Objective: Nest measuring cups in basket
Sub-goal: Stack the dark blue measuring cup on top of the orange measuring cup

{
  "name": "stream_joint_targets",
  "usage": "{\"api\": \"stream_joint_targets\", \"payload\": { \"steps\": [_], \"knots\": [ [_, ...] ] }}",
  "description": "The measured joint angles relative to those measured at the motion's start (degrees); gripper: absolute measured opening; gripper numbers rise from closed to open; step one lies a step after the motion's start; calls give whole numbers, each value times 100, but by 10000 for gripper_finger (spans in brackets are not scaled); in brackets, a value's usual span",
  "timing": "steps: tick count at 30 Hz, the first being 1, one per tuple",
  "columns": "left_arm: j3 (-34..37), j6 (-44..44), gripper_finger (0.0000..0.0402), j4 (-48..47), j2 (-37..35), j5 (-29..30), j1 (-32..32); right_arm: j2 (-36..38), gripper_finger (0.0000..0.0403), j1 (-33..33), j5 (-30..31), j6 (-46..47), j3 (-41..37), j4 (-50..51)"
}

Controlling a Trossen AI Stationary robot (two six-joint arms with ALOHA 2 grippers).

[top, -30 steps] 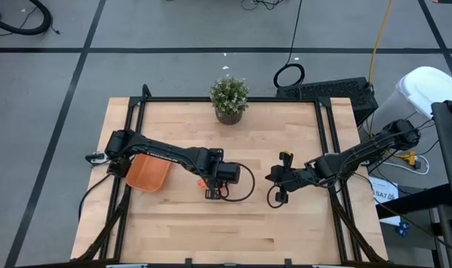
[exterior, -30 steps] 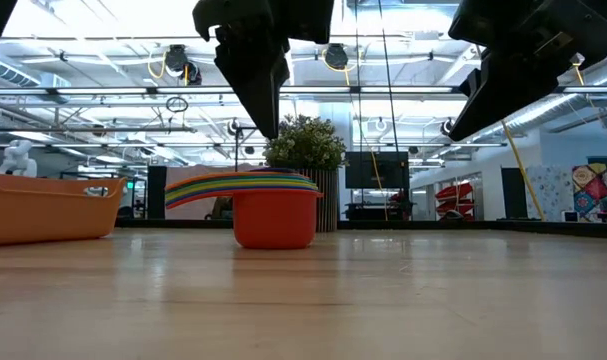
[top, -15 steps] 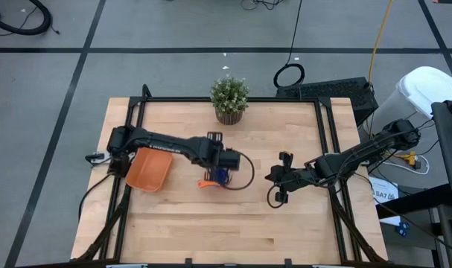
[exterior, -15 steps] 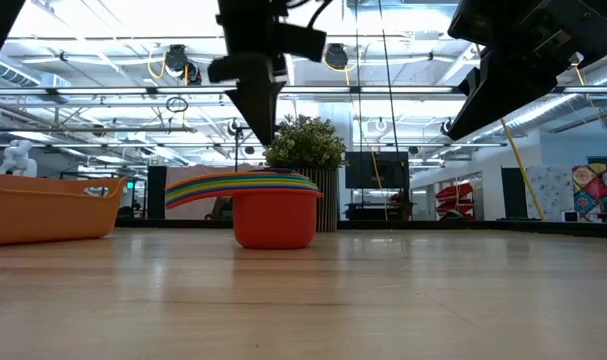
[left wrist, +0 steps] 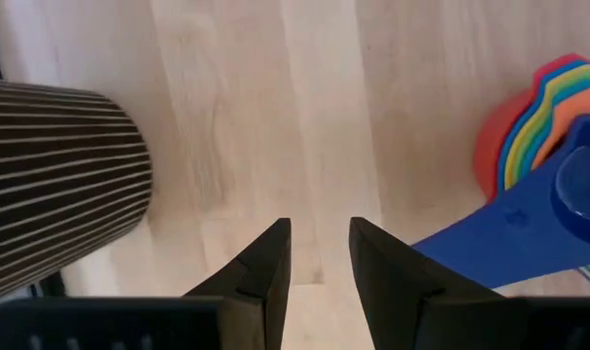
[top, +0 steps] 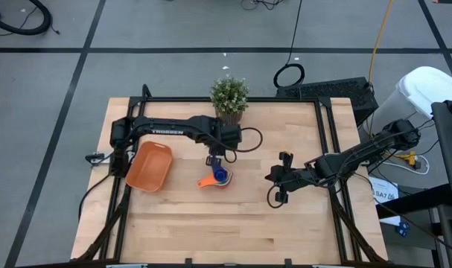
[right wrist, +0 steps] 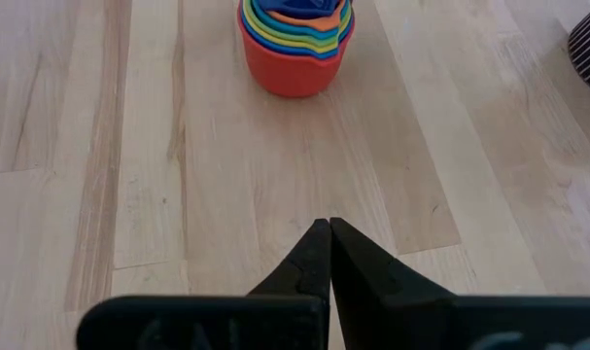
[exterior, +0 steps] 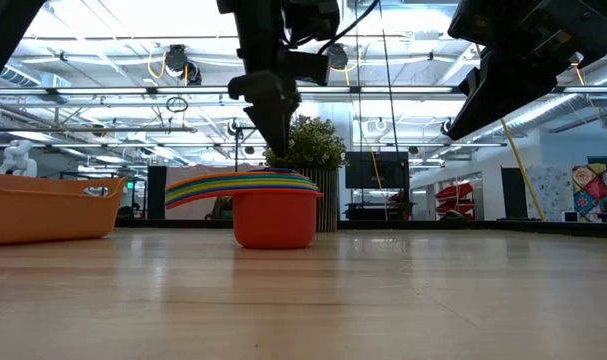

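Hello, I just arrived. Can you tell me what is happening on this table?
The measuring cups stand nested in one stack on the wooden table, outside the orange basket, which lies to their left in the high view. The left gripper hangs above the table between the stack and the potted plant, fingers slightly apart and holding nothing. The right gripper waits shut at the right side.

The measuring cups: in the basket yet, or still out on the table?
Out. The nested measuring cups stand on the bare table, apart from the basket.
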State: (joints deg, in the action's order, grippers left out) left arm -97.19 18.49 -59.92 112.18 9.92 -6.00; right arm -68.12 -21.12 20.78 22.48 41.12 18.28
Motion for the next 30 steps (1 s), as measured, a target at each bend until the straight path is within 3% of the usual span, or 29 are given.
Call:
{"api": "stream_joint_targets", "payload": {
  "steps": [7,13,19,24,30],
  "knots": [
    [289,214,111,146,0,-407,-31,0,0,0,-2,49,0,0],
    [969,109,111,671,13,-237,-34,0,0,-44,-4,96,0,0],
    [1047,71,111,842,11,-141,-34,0,0,-42,-7,90,0,0],
    [1047,-156,111,-8,11,-604,-34,0,0,-42,-7,86,0,2],
    [1047,-556,111,-765,-17,-491,88,-2,0,-37,-2,42,0,0]
  ]
}}
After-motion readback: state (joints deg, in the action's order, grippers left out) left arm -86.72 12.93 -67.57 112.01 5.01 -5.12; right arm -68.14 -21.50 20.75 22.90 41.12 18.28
